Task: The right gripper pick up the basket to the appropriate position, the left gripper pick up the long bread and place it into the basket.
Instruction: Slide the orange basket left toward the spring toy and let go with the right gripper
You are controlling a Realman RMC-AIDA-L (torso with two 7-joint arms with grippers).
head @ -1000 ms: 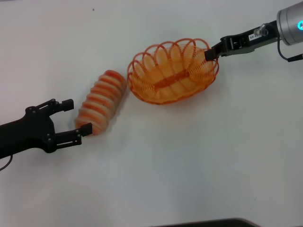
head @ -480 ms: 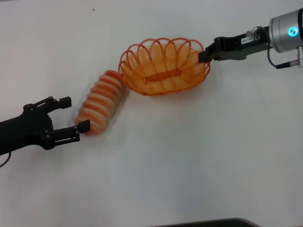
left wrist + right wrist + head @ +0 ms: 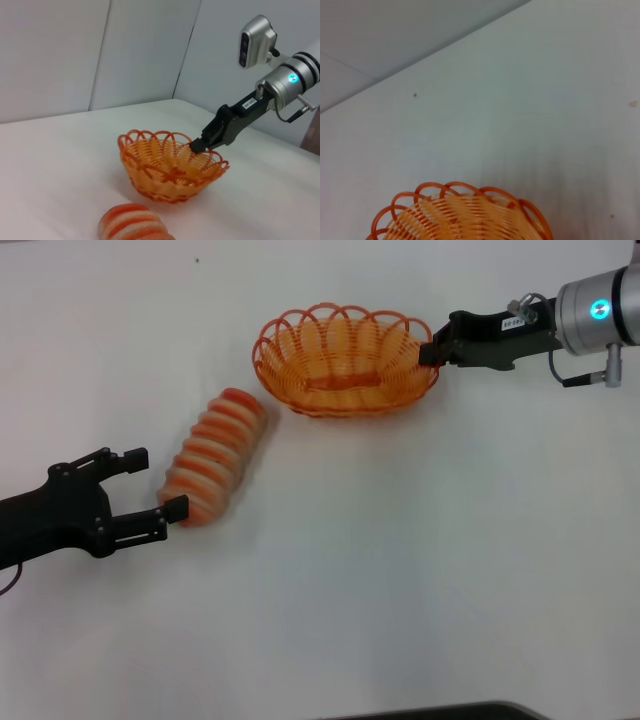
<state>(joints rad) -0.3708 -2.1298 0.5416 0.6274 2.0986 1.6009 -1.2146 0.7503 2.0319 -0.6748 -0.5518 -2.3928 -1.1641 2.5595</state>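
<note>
The orange wire basket (image 3: 345,362) is empty, at the far middle of the white table. My right gripper (image 3: 432,350) is shut on its right rim. The basket also shows in the left wrist view (image 3: 170,165), with the right gripper (image 3: 197,146) clamped on its rim, and in the right wrist view (image 3: 465,217). The long bread (image 3: 214,456), cream with orange-red stripes, lies on the table left of the basket, apart from it; its end shows in the left wrist view (image 3: 134,223). My left gripper (image 3: 153,483) is open at the bread's near end, one fingertip beside it.
The white table (image 3: 420,570) spreads around both things. A dark edge (image 3: 440,710) runs along the near side. Pale wall panels (image 3: 100,50) stand behind the table.
My right gripper has carried the basket farther away and a little left, levelling it out. The left gripper has crept slightly left, away from the bread. The bread has not moved.
</note>
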